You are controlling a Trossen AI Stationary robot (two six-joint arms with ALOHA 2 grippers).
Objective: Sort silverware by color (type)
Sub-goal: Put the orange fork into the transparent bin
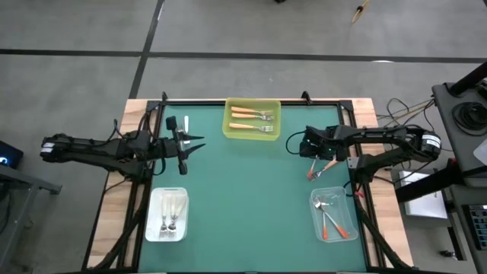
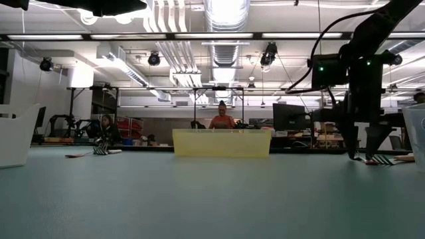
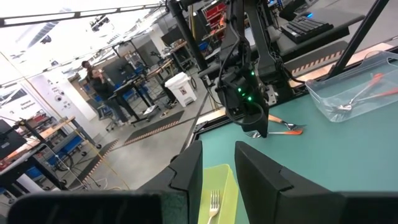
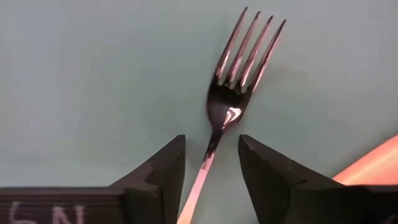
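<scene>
Currently my right gripper [image 4: 211, 165] sits low over the green table [image 1: 243, 198], fingers apart, straddling a fork's [image 4: 233, 93] metal neck without clamping it. Left gripper [image 1: 185, 144] hovers near the table's left edge, fingers parted, empty.

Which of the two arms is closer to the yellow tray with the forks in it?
The left gripper, just beside the yellow tray toward the table's left. The right gripper is farther off, over a fork near the right edge.

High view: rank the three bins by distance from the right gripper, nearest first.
From the right gripper:
1. Clear bin with red-handled forks, on its own side at the near edge.
2. Yellow bin, far edge, centre.
3. White bin, across the table on the left.
</scene>
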